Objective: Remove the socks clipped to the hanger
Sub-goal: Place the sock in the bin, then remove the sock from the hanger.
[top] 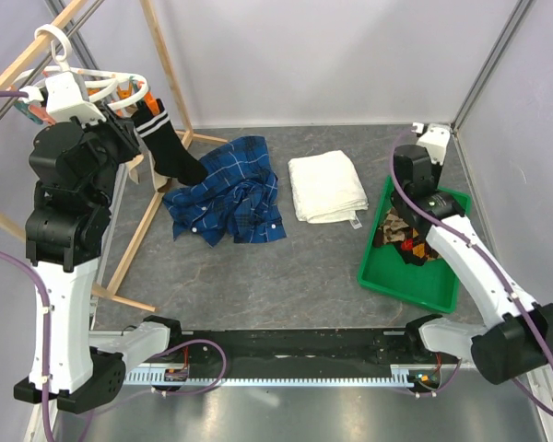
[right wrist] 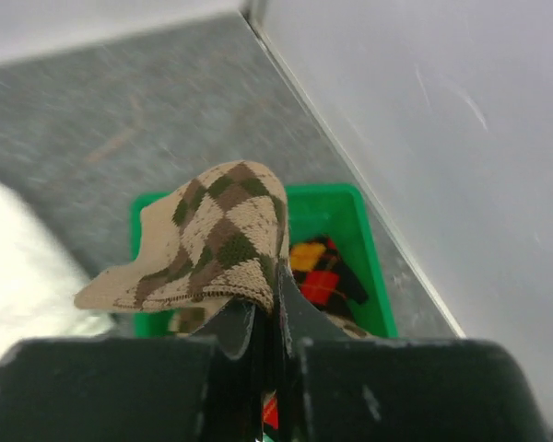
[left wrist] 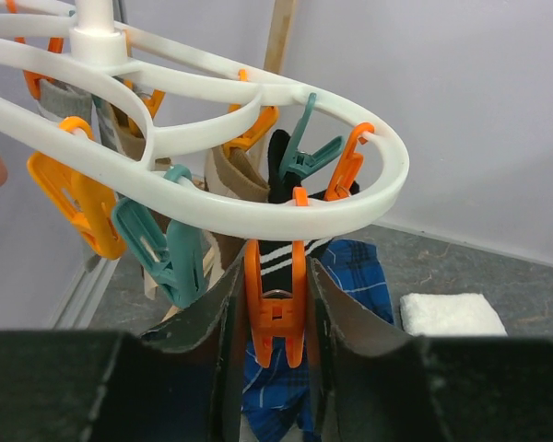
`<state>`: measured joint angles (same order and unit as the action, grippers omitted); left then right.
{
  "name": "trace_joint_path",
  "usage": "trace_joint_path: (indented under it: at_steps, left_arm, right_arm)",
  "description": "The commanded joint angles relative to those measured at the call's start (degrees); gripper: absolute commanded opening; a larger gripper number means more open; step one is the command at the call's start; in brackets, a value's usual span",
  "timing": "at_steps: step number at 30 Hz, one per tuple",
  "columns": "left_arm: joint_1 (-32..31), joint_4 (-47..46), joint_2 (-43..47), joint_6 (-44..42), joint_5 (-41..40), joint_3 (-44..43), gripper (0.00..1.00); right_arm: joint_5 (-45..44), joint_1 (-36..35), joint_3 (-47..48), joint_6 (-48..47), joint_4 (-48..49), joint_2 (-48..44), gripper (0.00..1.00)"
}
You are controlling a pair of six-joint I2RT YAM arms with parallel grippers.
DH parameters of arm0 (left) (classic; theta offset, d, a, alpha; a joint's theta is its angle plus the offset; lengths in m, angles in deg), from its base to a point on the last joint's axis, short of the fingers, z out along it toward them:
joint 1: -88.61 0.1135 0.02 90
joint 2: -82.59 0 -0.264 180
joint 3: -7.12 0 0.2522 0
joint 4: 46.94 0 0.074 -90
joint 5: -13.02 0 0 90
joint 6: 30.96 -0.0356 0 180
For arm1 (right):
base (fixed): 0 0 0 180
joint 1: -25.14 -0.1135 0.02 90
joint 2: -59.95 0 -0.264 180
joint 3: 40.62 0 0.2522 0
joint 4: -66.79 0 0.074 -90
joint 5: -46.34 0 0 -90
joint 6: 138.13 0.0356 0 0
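Tabletop (top: 286, 276): rack (top: 166, 64) at far left, hanger (top: 101, 81) hung from it. Hung sock (top: 169, 147) dangles from the hanger's right side, its toe just above the shirt (top: 230, 193). The shirt lies on the tabletop right of the rack, with the towel (top: 325, 187) beside it further right. Bin (top: 405, 285) sits at the right edge, right of the towel, with loose socks (top: 394, 228) inside. Left hand (left wrist: 272, 276) is up under the hanger ring, one clip (left wrist: 275, 318) between its fingers. Right hand (right wrist: 267, 308) is over the bin, pinching the held sock (right wrist: 212, 244) above it.
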<state>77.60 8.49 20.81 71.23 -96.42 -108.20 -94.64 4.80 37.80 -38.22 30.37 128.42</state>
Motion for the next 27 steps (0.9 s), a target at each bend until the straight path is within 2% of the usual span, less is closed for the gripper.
trace_joint_path:
  at_steps: [1,4,6,9,12,15,19,21,22,24,27]
  left_arm:
    - [0.2,-1.3,0.5,-2.7,-2.7,0.9,0.36]
    - [0.2,-1.3,0.8,-3.2,-3.6,1.6,0.39]
    - [0.2,-1.2,1.0,-3.6,-5.2,2.2,0.41]
    - [0.2,-1.1,1.7,-3.8,-6.7,2.2,0.45]
    - [0.2,-1.2,2.5,-3.8,-7.6,2.1,0.47]
    - [0.2,-1.2,2.5,-4.3,-8.2,1.5,0.48]
    - [0.2,-1.1,2.6,-5.1,-9.8,1.4,0.49]
    - [0.2,-1.1,2.9,-5.2,-10.3,1.5,0.49]
    - [0.2,-1.2,2.9,-5.2,-10.3,1.5,0.49]
    - [0.2,-1.1,2.9,-5.2,-10.3,1.6,0.49]
    - [0.2,-1.1,3.0,-5.5,-10.8,1.5,0.5]
  right_arm:
    - [5.1,6.3,-6.9,8.0,-3.0,4.2,0.09]
    - [4.8,8.7,-8.5,9.0,-2.9,9.4,0.23]
    - [0.8,8.7,-6.1,9.0,-6.2,11.6,0.34]
    - [0.1,8.7,-2.3,8.9,-9.8,13.2,0.43]
    - [4.5,8.0,2.1,7.9,-12.5,12.7,0.51]
    - [7.7,5.4,6.2,6.3,-13.9,11.1,0.54]
    - [17.2,0.6,11.3,4.6,-13.3,9.9,0.56]
    - [20.8,-4.1,13.3,3.5,-10.8,10.1,0.57]
    - [22.7,-5.9,13.4,3.1,-6.5,10.2,0.57]
    - [30.7,-11.4,13.8,1.9,-1.4,10.6,0.58]
    - [39.2,-18.0,13.5,1.6,12.0,11.9,0.6]
